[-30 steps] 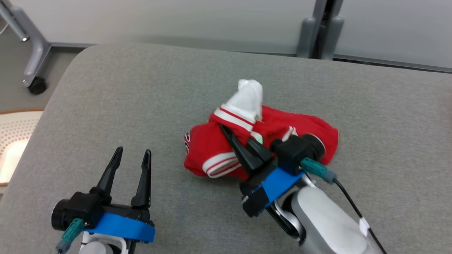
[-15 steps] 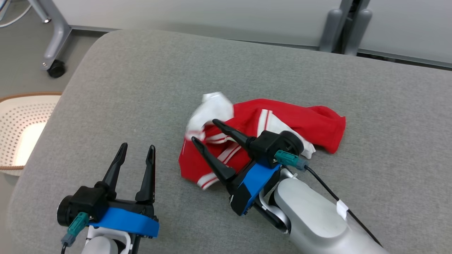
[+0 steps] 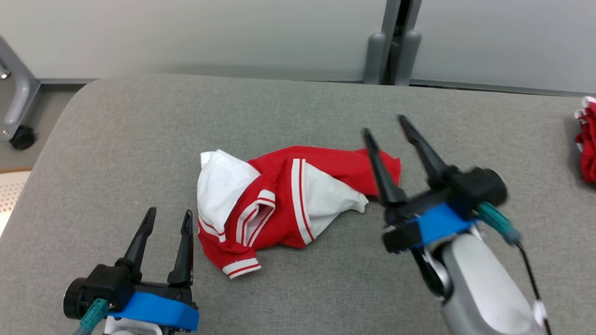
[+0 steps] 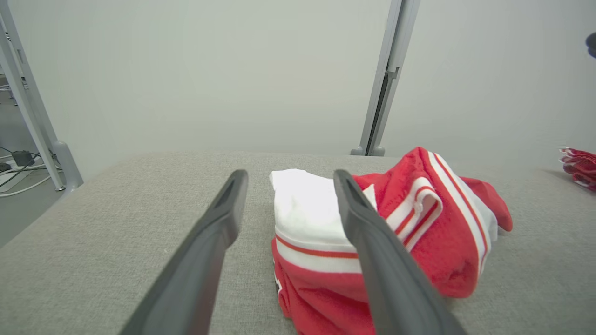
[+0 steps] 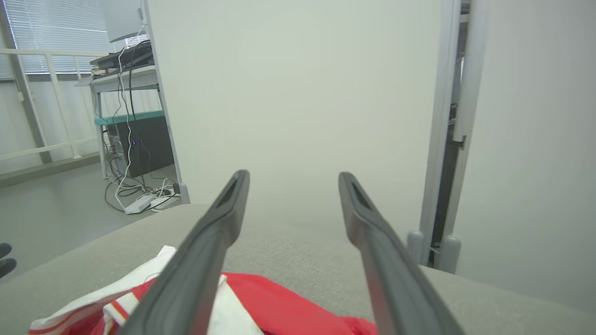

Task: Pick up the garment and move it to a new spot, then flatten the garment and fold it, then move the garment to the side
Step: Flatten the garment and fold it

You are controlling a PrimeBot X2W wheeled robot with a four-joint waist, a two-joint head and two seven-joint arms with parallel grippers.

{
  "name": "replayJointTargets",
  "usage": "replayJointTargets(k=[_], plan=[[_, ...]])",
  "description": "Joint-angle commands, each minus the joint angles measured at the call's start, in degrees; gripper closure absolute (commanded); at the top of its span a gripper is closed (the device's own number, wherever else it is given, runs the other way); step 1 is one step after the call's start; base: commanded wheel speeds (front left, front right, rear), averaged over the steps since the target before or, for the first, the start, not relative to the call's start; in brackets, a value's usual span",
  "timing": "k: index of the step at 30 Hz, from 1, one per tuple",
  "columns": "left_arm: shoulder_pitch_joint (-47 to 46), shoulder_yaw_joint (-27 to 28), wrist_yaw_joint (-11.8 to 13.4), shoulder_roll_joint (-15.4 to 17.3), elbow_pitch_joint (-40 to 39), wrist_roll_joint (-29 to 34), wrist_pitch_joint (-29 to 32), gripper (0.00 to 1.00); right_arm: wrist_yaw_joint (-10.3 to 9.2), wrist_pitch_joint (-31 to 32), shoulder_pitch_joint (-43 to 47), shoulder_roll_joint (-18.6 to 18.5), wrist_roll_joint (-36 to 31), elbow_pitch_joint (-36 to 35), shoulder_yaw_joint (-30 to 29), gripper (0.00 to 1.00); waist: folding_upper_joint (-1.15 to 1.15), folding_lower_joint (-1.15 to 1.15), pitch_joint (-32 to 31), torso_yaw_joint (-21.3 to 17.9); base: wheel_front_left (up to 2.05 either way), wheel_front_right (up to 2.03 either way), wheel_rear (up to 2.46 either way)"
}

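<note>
Roughly at the middle of the grey padded surface [image 3: 139, 139], found the garment [image 3: 279, 200] lying crumpled, red with white stripes and white panels, free of both pincers. Saw the right gripper [image 3: 385, 125] at the garment's three o'clock, fingers spread wide with nothing between them, pointing toward twelve, one finger crossing the red hem in the head view; could not tell whether it touched the cloth. Saw the left gripper [image 3: 169, 213] at the garment's seven o'clock, just beside a striped cuff, fingers likewise apart and empty. Found broad bare surface from nine round to twelve o'clock of the garment, out to the rounded corner at ten, and more bare surface at five and six. Noted a second red bundle [image 3: 587, 139] at the surface's three o'clock edge, well apart from the garment. Noted a grey post [image 3: 391, 46] beyond the twelve o'clock edge, and a caster [image 3: 21, 137] off the nine o'clock edge.
</note>
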Motion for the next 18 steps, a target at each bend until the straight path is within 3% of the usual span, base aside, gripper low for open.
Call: replayJointTargets(k=[1, 10, 18], plan=[[0.86, 0.31, -0.06, 0.32, -0.25, 0.29, -0.18, 0.00, -0.02, 0.02, 4.31, -0.03, -1.32, -3.14, -2.94, 0.00, 0.00, 0.00, -1.19, -1.05, 0.00, 0.00, 0.00], [1.68, 0.56, -0.29, 0.64, -1.15, 0.95, -0.18, 0.00, -0.02, 0.57, 21.05, -0.01, -3.73, -15.53, -14.01, 0.00, 0.00, 0.00, -2.24, -2.71, 0.00, 0.00, 0.00], [-4.91, -3.04, -0.73, 0.49, -0.68, 1.71, 0.71, 0.00, -0.02, 2.35, 22.99, -0.02, -3.27, -19.03, -14.46, 0.00, 0.00, 0.00, -1.74, -4.40, 0.00, 0.00, 0.00]])
